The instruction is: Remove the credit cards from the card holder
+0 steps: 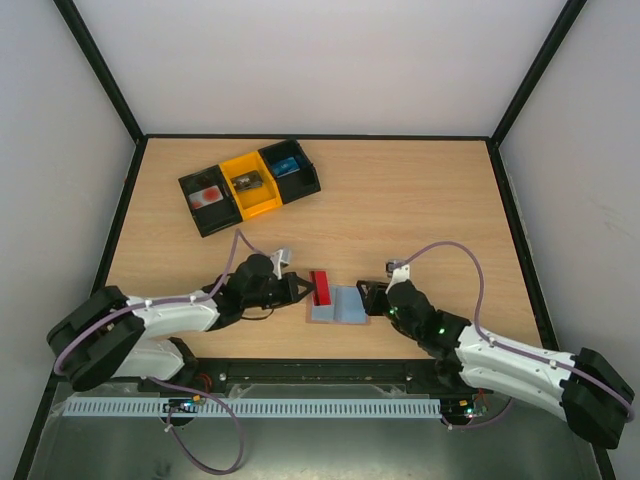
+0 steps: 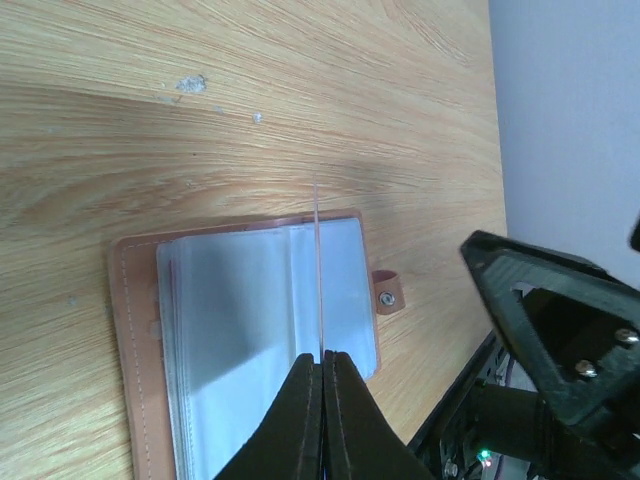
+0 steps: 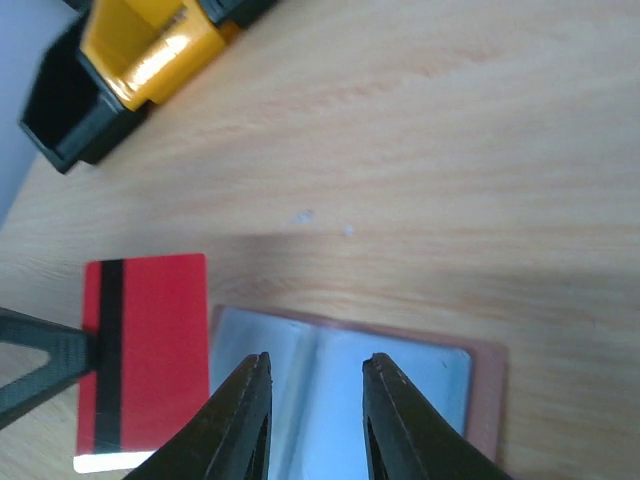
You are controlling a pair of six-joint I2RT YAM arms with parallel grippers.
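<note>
The brown card holder (image 1: 345, 307) lies open on the table, pale grey-blue sleeves up; it shows in the left wrist view (image 2: 240, 330) and the right wrist view (image 3: 410, 375). My left gripper (image 1: 303, 290) is shut on a red card (image 1: 321, 288) with a black stripe and holds it upright over the holder's left part. In the left wrist view the gripper (image 2: 322, 358) shows the card (image 2: 318, 270) only as a thin edge. My right gripper (image 1: 368, 298) is open, its jaws (image 3: 315, 365) spread just over the holder's right part, beside the red card (image 3: 150, 350).
A row of black and yellow bins (image 1: 250, 185) stands at the back left, with small items inside; the yellow bin (image 3: 150, 45) shows in the right wrist view. The right arm's black fingers (image 2: 560, 330) sit close to the holder's snap tab (image 2: 386, 293).
</note>
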